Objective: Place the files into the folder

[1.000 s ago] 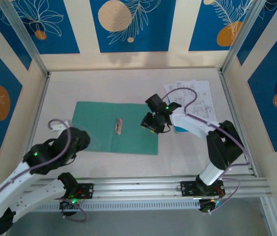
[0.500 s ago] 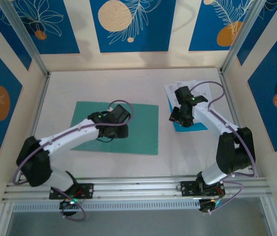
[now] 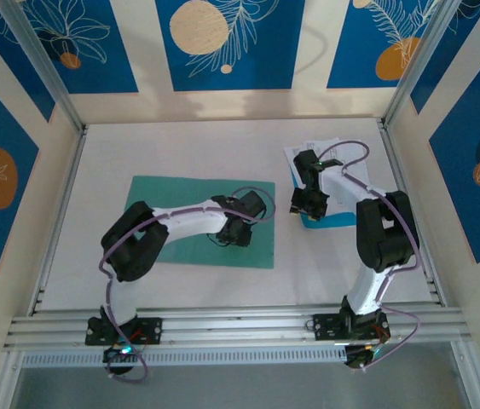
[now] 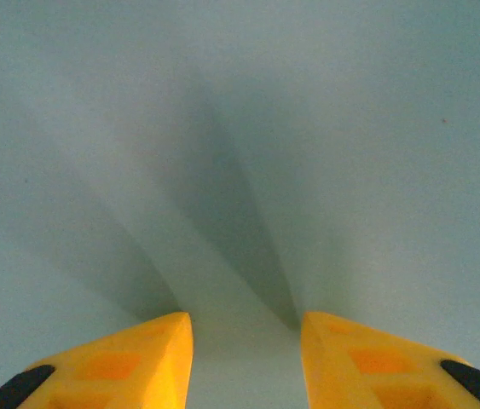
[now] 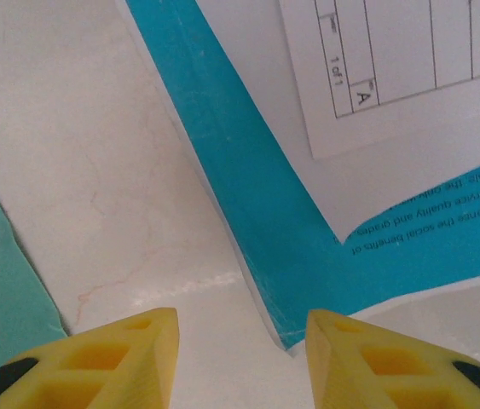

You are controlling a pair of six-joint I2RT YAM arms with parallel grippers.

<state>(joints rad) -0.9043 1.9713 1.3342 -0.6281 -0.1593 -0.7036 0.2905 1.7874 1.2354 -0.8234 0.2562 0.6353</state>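
Note:
The teal-green folder (image 3: 184,223) lies flat on the table, left of the middle. My left arm reaches across it, and my left gripper (image 3: 238,231) hovers over its right part. In the left wrist view that gripper (image 4: 246,328) is open just above the plain folder (image 4: 240,128), nothing between the fingers. The files (image 3: 346,166), white printed sheets over a bright blue sheet, lie at the back right. My right gripper (image 3: 308,203) is at their near-left corner. It (image 5: 241,328) is open, with the blue sheet's (image 5: 248,196) corner just inside the right finger; a white sheet (image 5: 393,77) lies on top.
A strip of bare white table (image 5: 95,170) separates the folder's edge (image 5: 1,290) from the files. Metal frame posts and a rail (image 3: 240,322) border the table, with patterned walls behind.
My left arm has swung from the near-left corner across the folder to its right part. My right gripper has moved from the folder's right edge over to the files' corner.

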